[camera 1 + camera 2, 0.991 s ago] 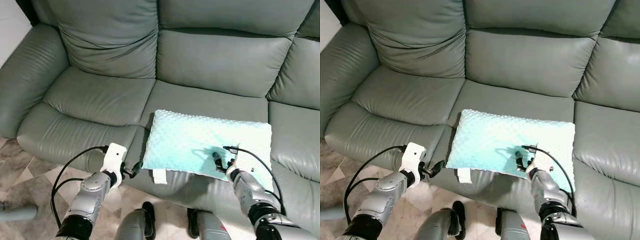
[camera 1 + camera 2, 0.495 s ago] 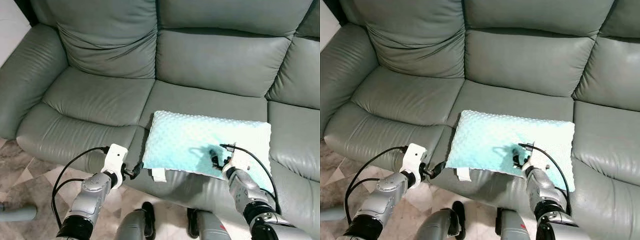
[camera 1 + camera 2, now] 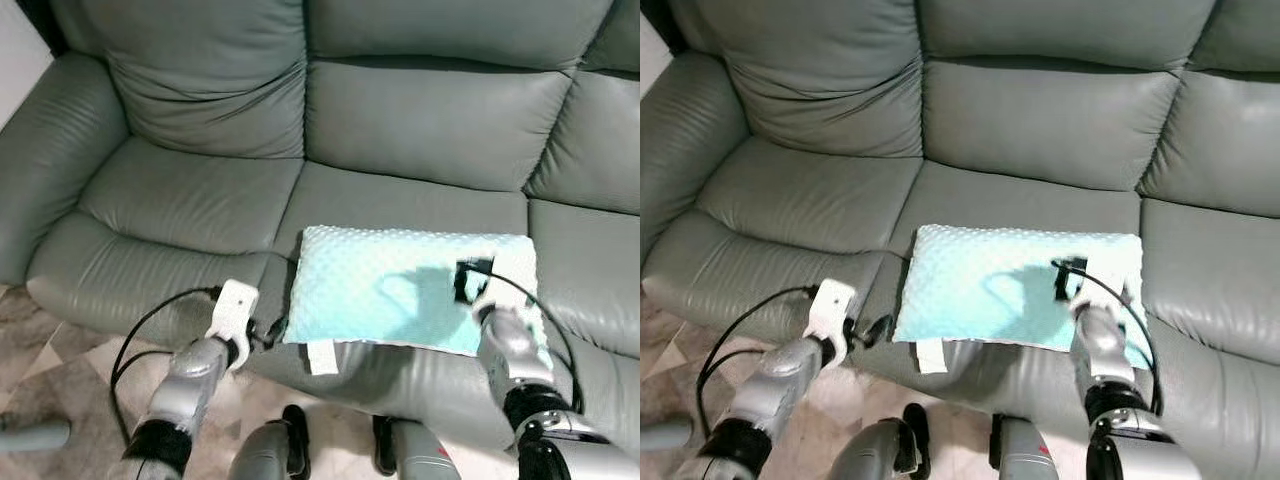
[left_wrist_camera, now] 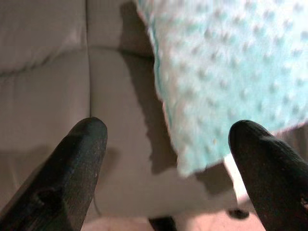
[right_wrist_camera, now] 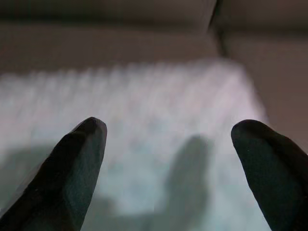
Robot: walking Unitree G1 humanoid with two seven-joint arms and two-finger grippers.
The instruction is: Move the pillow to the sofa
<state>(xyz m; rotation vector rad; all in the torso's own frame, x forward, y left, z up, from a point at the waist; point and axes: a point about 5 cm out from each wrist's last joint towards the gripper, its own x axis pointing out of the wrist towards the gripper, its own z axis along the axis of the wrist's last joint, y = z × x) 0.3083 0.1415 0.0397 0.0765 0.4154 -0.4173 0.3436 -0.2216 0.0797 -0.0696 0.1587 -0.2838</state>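
Pillow (image 3: 400, 295), pale mint, rectangular, dimpled plush fabric: lying flat on the front half of the middle seat cushion of the grey-green leather three-seat sofa (image 3: 200, 190), its near long edge reaching the cushion's front lip. White fabric tag (image 3: 322, 357): hanging from the pillow's near edge, toward the 7 o'clock corner, down over the sofa's front face.

Left arm, silver, with black cable looping from a white wrist block (image 3: 236, 308): sitting at about 9 o'clock from the pillow's near corner, in front of the seam between the left and middle seats. Left gripper (image 3: 272, 331): pointing toward that corner, just beside it and apart from the fabric. In the left wrist view its two black fingers (image 4: 72, 163) are standing wide apart with nothing between them, the pillow's corner and the seat seam showing beyond.

Robot's dark feet (image 3: 295, 440): standing on the pale marbled floor (image 3: 60, 370) at 6 o'clock from the pillow, close against the sofa front.

Right arm, silver, with black cable: rising at 5 o'clock from the pillow. Right gripper (image 3: 466, 281): hovering over the pillow's right portion, casting a shadow on the fabric toward 9 o'clock. In the right wrist view, which is blurred, its black fingers (image 5: 72, 168) are spread wide and empty, the dimpled surface lying beneath them.
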